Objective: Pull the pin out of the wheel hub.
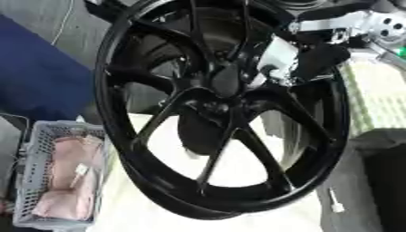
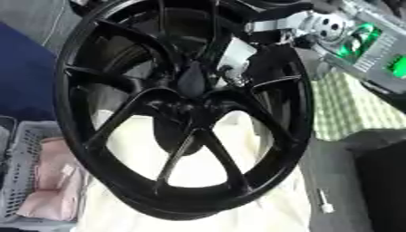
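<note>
The wheel (image 1: 222,108) is glossy black, the basket (image 1: 36,149) pale grey mesh holding pink cloth (image 1: 67,176), the sheet (image 2: 198,172) cream, and a checked green-and-white cloth (image 2: 353,108) lies right.

The wheel hub (image 1: 214,108) stands before me, a basket (image 1: 36,149) at its left, my right hand (image 1: 313,61) in front of its spokes.

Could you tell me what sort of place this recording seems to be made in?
Probably a workshop or robot test bench: a black wheel hub stands upright on a pale cloth, a grey basket of pink rags sits at the left, and the right hand reaches in.
</note>
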You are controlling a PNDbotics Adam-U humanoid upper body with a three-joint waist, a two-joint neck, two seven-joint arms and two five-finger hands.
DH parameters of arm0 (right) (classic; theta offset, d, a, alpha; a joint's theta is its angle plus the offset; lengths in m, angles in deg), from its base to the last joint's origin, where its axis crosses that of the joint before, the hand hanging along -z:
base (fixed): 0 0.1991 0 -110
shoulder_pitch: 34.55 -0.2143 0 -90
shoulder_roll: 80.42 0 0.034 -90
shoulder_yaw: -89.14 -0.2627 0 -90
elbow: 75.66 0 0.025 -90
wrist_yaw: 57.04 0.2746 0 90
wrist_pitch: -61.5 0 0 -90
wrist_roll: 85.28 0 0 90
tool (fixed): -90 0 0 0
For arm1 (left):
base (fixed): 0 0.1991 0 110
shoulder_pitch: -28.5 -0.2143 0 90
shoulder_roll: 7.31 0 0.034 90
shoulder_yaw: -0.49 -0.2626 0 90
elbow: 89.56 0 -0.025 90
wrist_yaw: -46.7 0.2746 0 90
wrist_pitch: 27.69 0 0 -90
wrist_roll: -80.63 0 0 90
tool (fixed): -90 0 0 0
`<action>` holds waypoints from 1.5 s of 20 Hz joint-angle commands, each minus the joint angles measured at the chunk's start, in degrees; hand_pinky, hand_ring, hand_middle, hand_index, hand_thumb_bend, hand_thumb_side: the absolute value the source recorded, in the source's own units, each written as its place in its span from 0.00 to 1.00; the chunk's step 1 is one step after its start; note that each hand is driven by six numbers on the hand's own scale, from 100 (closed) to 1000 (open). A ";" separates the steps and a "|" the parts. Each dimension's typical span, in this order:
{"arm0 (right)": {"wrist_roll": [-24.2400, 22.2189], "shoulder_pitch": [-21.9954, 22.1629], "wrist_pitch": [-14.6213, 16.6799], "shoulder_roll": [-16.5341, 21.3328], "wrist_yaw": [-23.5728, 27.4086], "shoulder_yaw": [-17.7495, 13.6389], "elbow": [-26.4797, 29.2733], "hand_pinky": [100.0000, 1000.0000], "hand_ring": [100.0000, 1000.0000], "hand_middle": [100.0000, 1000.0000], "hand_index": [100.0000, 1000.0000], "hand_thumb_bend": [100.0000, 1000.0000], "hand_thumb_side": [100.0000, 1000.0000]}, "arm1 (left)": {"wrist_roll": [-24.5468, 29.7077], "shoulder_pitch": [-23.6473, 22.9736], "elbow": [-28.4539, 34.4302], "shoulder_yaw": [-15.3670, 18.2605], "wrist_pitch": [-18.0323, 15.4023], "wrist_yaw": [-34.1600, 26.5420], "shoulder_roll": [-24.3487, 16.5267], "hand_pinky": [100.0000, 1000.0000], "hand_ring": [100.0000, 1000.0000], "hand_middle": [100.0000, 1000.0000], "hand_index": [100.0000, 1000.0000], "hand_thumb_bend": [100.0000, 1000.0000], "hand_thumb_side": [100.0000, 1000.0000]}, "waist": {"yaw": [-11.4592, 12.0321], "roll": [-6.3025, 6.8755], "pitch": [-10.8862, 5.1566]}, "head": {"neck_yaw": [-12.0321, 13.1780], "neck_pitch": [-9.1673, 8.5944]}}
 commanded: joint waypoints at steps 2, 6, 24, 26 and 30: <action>-3.20 -0.04 -4.57 1.27 -0.08 -0.75 0.03 0.81 0.74 0.54 0.74 0.00 0.26 | 0.31 0.45 0.87 0.25 -0.12 -0.34 -0.29 0.69 0.61 0.57 0.76 0.00 0.62 | -0.06 0.34 -0.77 | -0.20 0.33; -2.80 0.02 -4.90 1.23 0.39 -0.88 0.03 0.79 0.72 0.53 0.74 0.00 0.22 | 0.31 0.36 0.87 0.30 -0.09 -0.40 -0.23 0.69 0.61 0.57 0.76 0.00 0.62 | -0.09 0.36 -0.86 | -0.20 0.33; -1.46 -0.21 -4.38 1.47 3.42 -2.05 0.03 0.67 0.53 0.50 0.68 0.00 0.00 | 0.32 0.47 0.87 0.36 -0.08 -0.58 -0.26 0.69 0.61 0.58 0.76 0.00 0.62 | -0.18 0.63 -1.34 | -0.45 0.33; -1.27 -0.44 -4.34 1.46 3.56 -2.28 0.03 0.66 0.51 0.49 0.66 0.00 0.00 | 0.33 0.46 0.87 0.37 -0.10 -0.59 -0.30 0.69 0.61 0.58 0.76 0.00 0.62 | -0.23 0.65 -1.38 | -0.43 0.33; -1.07 -0.97 -4.56 1.44 3.73 -2.71 0.03 0.63 0.47 0.46 0.62 0.00 0.00 | 0.31 0.37 0.87 0.41 -0.11 -0.56 -0.35 0.69 0.61 0.58 0.76 0.00 0.62 | -0.33 0.64 -1.43 | -0.41 0.33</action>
